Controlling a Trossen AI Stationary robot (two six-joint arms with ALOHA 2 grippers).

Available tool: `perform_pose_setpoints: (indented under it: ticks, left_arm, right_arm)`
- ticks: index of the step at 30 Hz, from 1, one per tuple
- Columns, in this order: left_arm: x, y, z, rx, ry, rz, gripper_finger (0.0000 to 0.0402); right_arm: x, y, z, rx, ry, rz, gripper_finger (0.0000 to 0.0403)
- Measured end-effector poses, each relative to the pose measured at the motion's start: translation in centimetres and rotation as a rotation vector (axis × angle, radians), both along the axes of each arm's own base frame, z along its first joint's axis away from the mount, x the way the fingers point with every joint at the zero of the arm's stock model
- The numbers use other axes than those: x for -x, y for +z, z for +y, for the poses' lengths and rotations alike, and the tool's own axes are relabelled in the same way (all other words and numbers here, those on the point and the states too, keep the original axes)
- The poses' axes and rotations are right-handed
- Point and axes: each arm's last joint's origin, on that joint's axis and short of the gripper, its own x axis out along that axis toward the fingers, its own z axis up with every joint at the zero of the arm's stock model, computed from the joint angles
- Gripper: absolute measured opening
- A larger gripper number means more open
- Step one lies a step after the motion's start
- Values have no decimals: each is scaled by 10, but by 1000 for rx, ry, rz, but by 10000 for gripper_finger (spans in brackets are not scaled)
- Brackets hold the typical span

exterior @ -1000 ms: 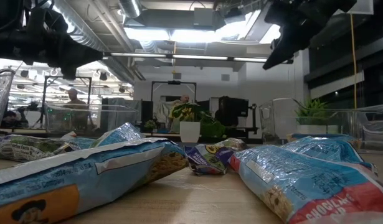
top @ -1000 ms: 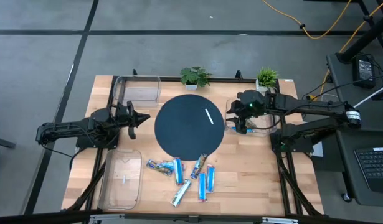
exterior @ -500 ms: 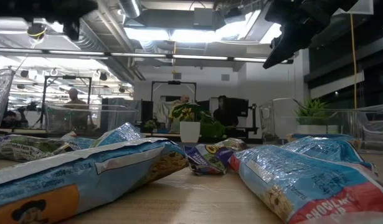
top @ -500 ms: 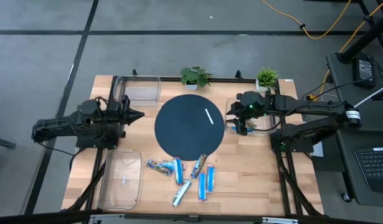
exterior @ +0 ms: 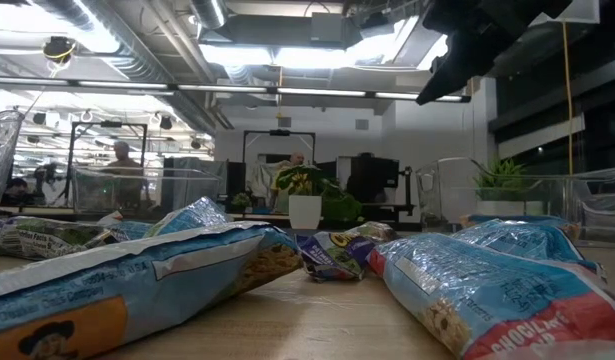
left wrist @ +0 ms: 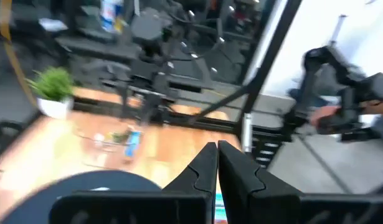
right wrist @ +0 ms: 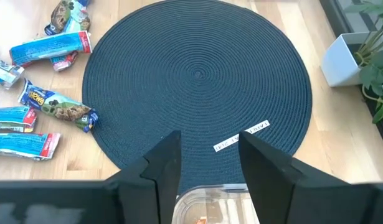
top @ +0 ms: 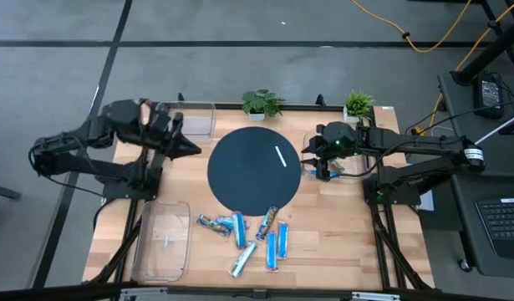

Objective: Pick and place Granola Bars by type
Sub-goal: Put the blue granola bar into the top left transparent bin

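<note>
The Granola Bars [top: 250, 234] are seen lying loose in a cluster on the wooden table [top: 340, 234], just below the edge of the dark round mat [top: 248, 180], with none yet lifted. At least one blue bar [left wrist: 132, 142] can be made out inside the clear bin [top: 350, 167] at the right of the mat, and another clear bin [top: 163, 242] lies to the left of the cluster.

The step in hand is judged to be the reach for the next bar. It would be done well if one bar at the edge of the heap were chosen, so that neighbours are not dragged along, and if the jaws were brought down across its narrow width, since crinkled foil is likely to slip from a shallow pinch. The wrapper should be read before lifting, so that the bar goes to the bin of its own type.

The right gripper [right wrist: 207, 155] is held over the near end of the right-hand bin, beside the mat, pointing toward the mat and the bars; its jaws are spread about halfway and nothing is pinched between them. The left gripper [left wrist: 217, 163] is raised high at the left of the mat, near the far-left bin [top: 190, 119], aimed roughly level across the table, with its jaws pressed together and empty
</note>
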Motion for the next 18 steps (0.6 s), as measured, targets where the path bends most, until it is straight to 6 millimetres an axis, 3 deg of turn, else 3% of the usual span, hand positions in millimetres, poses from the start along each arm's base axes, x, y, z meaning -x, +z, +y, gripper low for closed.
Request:
perform_pose_setpoints:
  ticks: [8,14,18]
  left_arm:
    - [-32,3,2,53,-78,115,6]
    - [-50,-12,-5,55,-123,228,6]
    - [-65,-34,-19,36,-193,338,6]
  right_arm:
    - [0,0,0,-1,-1,1,162]
    - [0,0,0,0,0,2,162]
    - [0,0,0,2,2,2,162]
